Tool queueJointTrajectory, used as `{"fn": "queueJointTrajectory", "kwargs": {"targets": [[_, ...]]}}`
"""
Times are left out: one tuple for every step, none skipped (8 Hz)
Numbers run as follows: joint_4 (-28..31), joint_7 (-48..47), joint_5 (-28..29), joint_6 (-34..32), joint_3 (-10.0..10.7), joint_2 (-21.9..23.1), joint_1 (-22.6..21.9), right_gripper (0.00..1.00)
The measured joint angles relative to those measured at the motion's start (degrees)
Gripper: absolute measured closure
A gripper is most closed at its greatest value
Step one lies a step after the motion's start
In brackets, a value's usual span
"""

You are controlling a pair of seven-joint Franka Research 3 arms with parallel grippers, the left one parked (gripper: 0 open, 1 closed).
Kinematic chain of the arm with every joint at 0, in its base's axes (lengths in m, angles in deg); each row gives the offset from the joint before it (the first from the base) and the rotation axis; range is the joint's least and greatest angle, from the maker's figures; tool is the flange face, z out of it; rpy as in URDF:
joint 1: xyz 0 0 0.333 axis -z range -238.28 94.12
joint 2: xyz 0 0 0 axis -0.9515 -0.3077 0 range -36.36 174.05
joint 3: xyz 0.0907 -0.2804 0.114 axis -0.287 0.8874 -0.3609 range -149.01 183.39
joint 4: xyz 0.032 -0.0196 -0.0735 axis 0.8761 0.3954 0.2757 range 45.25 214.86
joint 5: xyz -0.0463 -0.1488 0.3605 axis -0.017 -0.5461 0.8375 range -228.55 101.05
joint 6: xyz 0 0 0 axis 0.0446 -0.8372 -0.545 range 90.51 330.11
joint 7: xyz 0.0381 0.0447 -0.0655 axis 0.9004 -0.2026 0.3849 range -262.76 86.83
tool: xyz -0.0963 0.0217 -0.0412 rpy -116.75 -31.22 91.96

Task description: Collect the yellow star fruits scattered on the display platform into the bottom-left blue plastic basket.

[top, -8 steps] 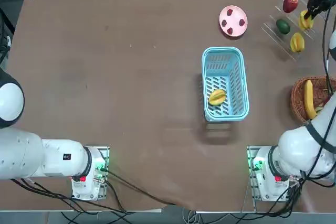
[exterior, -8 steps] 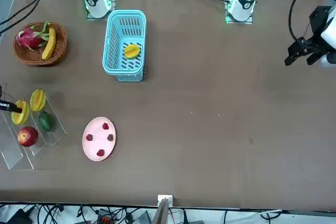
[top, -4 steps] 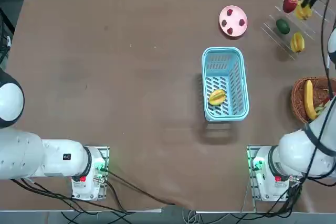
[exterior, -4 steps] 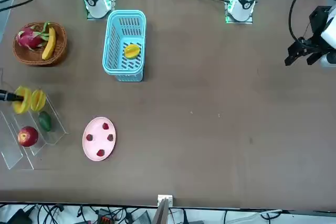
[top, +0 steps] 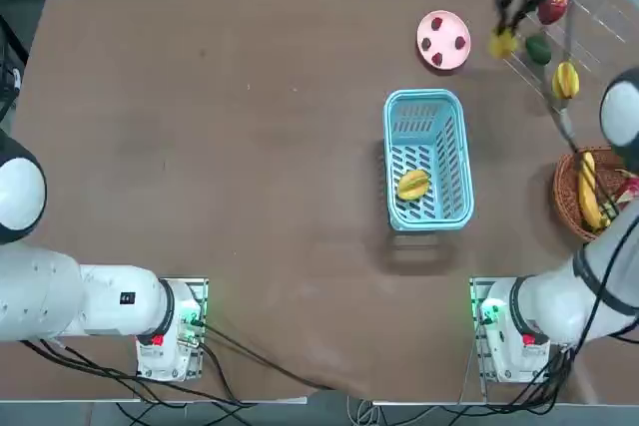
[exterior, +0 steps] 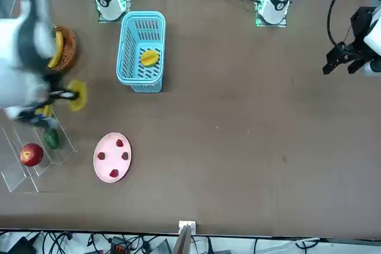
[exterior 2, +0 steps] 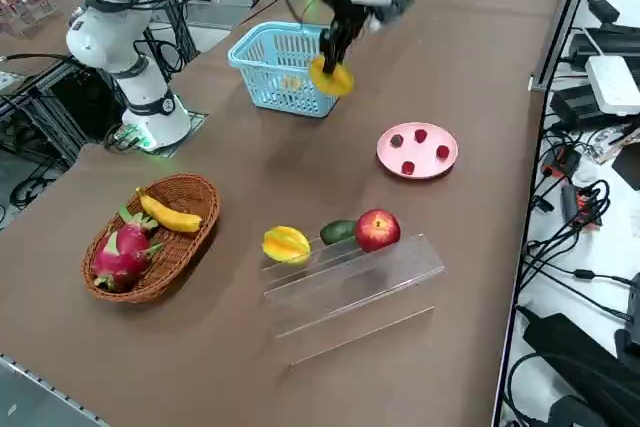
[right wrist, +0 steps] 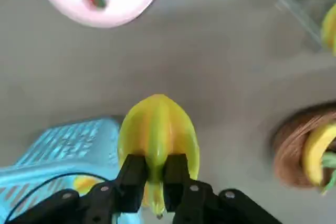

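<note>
- One yellow star fruit (right wrist: 158,129) is held clear of the table, well above it, beyond the far right corner of the blue plastic basket (top: 396,162).
- It is clamped by the right gripper (right wrist: 156,165), whose two black fingers are pressed against opposite sides of the ridged body near one end.
- A second star fruit (top: 412,185) is contained in the blue plastic basket, lying on its slotted bottom in the half nearer the robot.
- A third star fruit (exterior 2: 287,245) is still borne by the display platform (exterior 2: 370,292), which is placed to the right of the blue plastic basket and farther from the robot.
- On that same clear stand a dark green fruit (exterior 2: 338,232) and a red apple (exterior 2: 377,230) are also carried; the green one is seen between the star fruit and the apple.
- The pink plate (top: 442,30) is set beyond the far end of the blue plastic basket, and four small red fruits (exterior 2: 443,152) are spread on it.
- The round wicker basket (exterior 2: 203,194) is located to the right of the blue plastic basket; a banana (exterior 2: 170,215) and a pink dragon fruit (exterior 2: 122,255) are held in it side by side.
</note>
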Motion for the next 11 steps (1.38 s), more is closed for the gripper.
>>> {"fn": "queueJointTrajectory", "kwargs": {"targets": [[4.1, -6.2, 0.0, 0.8, -0.1, 2.8, -5.8, 0.78], [7.8, -11.2, 0.1, 1.8, -0.1, 5.5, -10.7, 0.78], [11.1, -14.7, 0.4, 2.4, -0.1, 8.4, -14.4, 0.78], [14.5, -17.0, 1.2, 2.5, -0.1, 11.6, -16.8, 0.78], [18.0, -18.5, 2.0, 3.0, 0.0, 15.1, -18.6, 0.78], [21.0, -20.0, 2.2, 4.4, 0.0, 17.7, -20.5, 0.77], [22.8, -21.2, 2.3, 5.8, 0.0, 18.7, -22.3, 0.7], [23.6, -21.5, 2.3, 6.1, 0.0, 18.7, -23.5, 0.63], [24.3, -21.5, 2.3, 6.1, 0.0, 18.5, -23.9, 0.47], [24.6, -21.5, 2.2, 6.1, 0.4, 18.5, -23.8, 0.26], [24.2, -21.2, 1.6, 6.2, 1.5, 18.7, -23.2, 0.09]]}}
